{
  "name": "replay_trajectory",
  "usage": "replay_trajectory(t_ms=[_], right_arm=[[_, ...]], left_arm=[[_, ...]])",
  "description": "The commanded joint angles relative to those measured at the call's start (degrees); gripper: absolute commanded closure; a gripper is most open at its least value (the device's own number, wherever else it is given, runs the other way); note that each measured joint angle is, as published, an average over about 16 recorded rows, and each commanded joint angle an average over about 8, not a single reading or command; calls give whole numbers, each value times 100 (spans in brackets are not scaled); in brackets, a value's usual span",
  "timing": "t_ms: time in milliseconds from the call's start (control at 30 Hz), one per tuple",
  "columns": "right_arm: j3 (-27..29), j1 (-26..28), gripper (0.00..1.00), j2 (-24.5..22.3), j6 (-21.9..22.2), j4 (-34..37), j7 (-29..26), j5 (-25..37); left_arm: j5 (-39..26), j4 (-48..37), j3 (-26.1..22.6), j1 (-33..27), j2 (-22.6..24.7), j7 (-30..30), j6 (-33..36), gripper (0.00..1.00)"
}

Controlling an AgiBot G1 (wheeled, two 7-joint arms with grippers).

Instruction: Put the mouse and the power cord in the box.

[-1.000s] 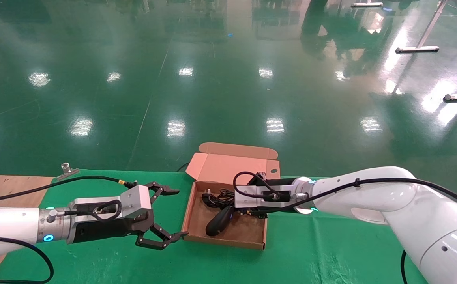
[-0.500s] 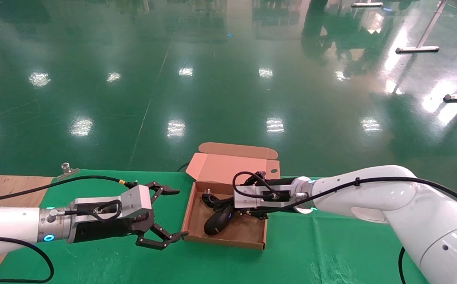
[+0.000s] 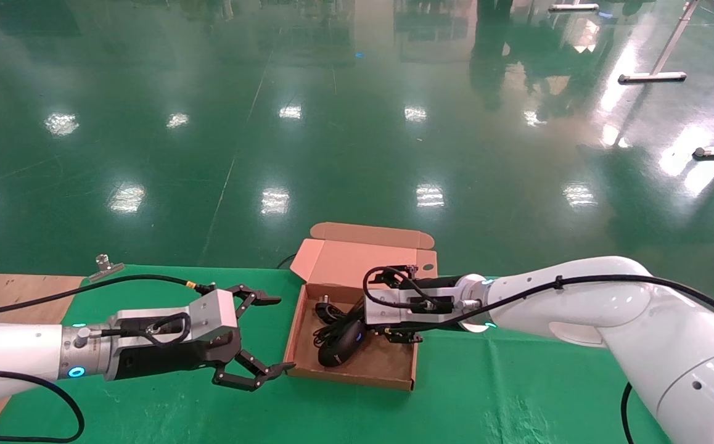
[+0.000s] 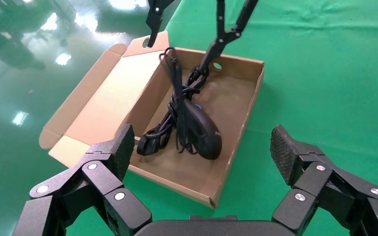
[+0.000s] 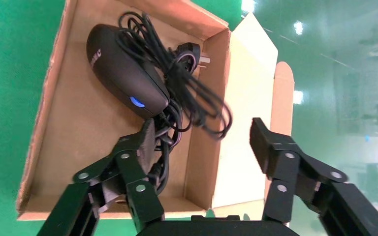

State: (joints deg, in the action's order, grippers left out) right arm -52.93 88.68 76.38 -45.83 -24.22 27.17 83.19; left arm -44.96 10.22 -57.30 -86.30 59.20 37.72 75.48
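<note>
The brown cardboard box [image 3: 357, 377] lies open on the green cloth, its lid flap folded back. Inside, the black mouse [image 3: 338, 347] rests on the floor with its thin wire tangled over the bundled black power cord [image 3: 327, 310]. My right gripper [image 3: 370, 308] hovers over the box's far side, open and holding nothing. In the right wrist view one finger [image 5: 138, 152] sits inside by the cables and the other hangs over the lid, with the mouse [image 5: 125, 73] beyond. My left gripper [image 3: 281, 333] stands open at the box's left near corner, facing the mouse [image 4: 204, 130] and cord [image 4: 157, 135].
Bare wooden tabletop [image 3: 5, 293] shows at the far left, with a metal clamp [image 3: 106, 266] at the table's back edge. Beyond the table is shiny green floor. Green cloth spreads in front of and to the right of the box.
The mouse has shifted a little left and settled lower on the box floor. My right gripper has eased slightly back and up. The left arm has not moved.
</note>
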Motion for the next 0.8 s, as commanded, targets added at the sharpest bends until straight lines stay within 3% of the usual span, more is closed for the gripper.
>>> replay_trajectory(t_ms=[33,800], right_arm=[[22,-17,0,-30,-25,-36,-21,-24],[1483,-1088,0,-1655,-1599,-1977,-1523,-1657]], left_arm=[[3,65,41,25,-25,-49,10,0],[127,2598,1692,1014,-992,-1988,418,0]])
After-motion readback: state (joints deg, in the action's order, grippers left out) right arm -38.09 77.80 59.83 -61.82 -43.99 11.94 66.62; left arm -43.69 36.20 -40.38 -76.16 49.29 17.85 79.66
